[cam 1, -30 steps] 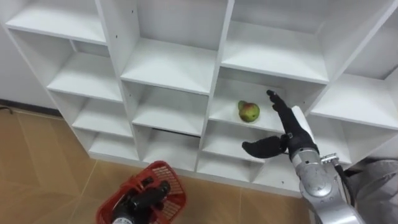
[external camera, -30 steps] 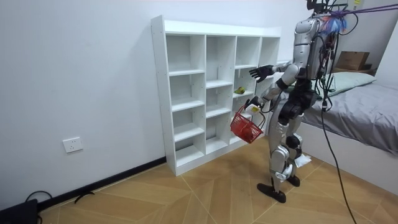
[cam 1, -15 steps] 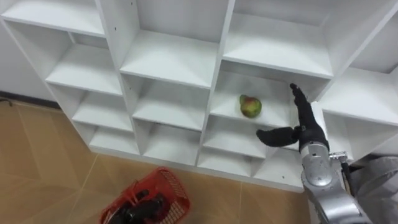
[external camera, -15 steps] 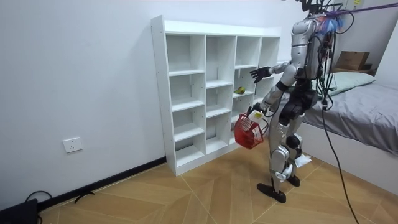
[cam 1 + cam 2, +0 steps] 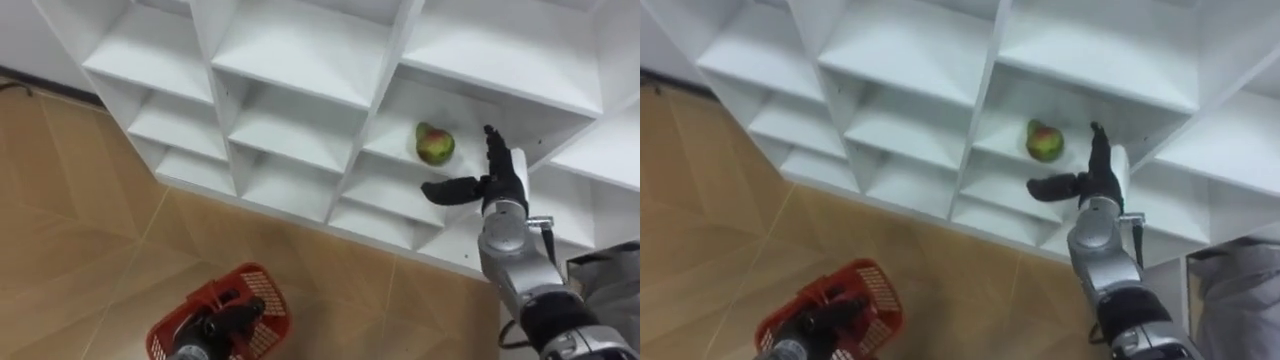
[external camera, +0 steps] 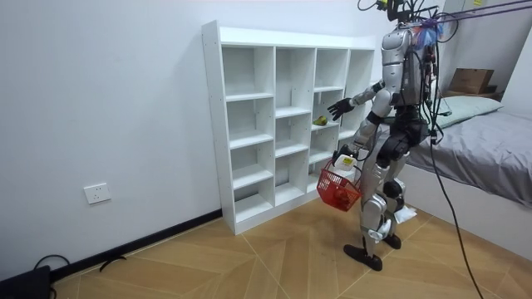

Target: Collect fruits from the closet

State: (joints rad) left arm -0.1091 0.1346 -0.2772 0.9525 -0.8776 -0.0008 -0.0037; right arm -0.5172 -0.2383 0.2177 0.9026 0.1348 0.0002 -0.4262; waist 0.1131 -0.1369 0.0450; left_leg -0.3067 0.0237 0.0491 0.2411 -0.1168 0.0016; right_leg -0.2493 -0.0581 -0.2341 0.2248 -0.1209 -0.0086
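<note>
A green and red fruit point(image 5: 434, 144) lies on a shelf of the white closet point(image 5: 300, 50), in a compartment right of the middle. My right hand point(image 5: 497, 182) is open just right of the fruit at the compartment's mouth, fingers straight and thumb pointing left below it, apart from it. Low on the left, my left hand point(image 5: 232, 322) is shut on the handle of a red basket point(image 5: 265, 290) that hangs over the wooden floor. In the room view I stand facing the closet point(image 6: 274, 124), right hand point(image 6: 339, 108) raised toward the fruit point(image 6: 320, 120), basket point(image 6: 339, 189) at knee height.
The other compartments in view are bare. A bed point(image 6: 486, 154) with grey bedding stands behind me at the room view's right; grey cloth point(image 5: 612, 290) shows at my lower right. Wooden floor point(image 6: 249, 257) lies open before the closet.
The eye view has shifted, and the fruit now sits closer to my right hand. In the room view the right arm has dropped a little and the basket hangs lower.
</note>
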